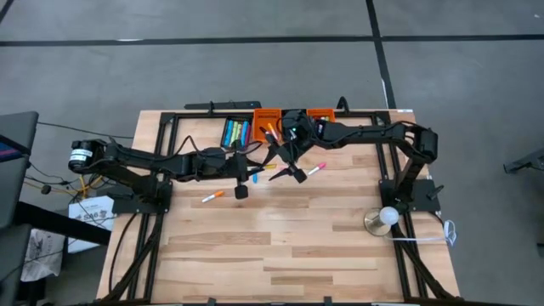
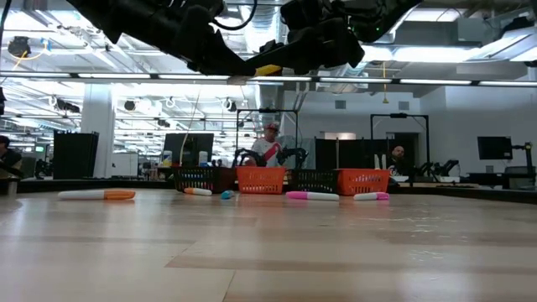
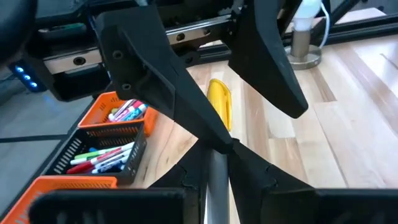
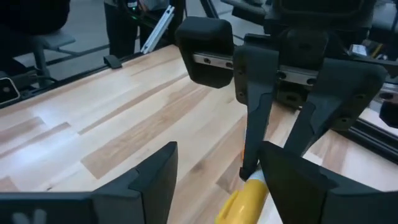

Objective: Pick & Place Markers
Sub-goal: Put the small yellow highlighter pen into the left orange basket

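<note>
A yellow-capped marker hangs in mid-air over the table's middle, with my left gripper shut on it. My right gripper faces it from the far right and is open. Its two fingers stand on either side of the yellow cap; whether one finger touches the cap, I cannot tell. An orange-capped marker, a pink-capped one and a blue piece lie flat on the wood. More markers lie in a black bin and an orange bin. My left gripper pinches the marker's grey-white barrel between its two fingers. The fingers come roughly level from the table's left and lie along the marker. The yellow capped end sticks out past the fingertips. The marker is lifted clear of the table.
Black and orange bins stand in a row at the table's far edge. A white bulb on a round base stands at the right, by the right arm's base. A dark frame rail borders the table. People stand in the room beyond.
</note>
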Controlling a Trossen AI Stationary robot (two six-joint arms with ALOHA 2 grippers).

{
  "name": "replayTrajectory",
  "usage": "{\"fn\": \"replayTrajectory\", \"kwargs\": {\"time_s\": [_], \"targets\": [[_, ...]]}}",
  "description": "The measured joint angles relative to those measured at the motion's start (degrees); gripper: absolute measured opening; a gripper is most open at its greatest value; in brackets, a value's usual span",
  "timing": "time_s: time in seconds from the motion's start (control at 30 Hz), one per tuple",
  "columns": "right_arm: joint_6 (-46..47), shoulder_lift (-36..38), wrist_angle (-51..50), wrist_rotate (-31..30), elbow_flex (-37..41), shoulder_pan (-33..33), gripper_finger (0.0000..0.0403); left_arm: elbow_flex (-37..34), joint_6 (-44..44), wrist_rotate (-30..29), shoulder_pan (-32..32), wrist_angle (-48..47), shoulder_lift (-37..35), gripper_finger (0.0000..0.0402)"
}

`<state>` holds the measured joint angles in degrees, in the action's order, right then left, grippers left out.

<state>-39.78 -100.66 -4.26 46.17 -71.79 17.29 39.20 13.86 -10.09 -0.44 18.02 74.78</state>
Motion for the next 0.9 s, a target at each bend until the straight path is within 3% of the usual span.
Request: {"fn": "replayTrajectory", "kwargs": {"time_s": [0.37,0.9], "targets": [[-0.85,0.14,-0.03,-0.54,0.07,0.35,0.0214,0.0,-0.01,0.52,-0.05,0.5,-0.07,0.0048],[-2.46,6.27,-4.14,-2.92,0.11,1.91,0.0208,0.22,0.89,2.5,-0.35,6.94,-0.29,0.0049]]}}
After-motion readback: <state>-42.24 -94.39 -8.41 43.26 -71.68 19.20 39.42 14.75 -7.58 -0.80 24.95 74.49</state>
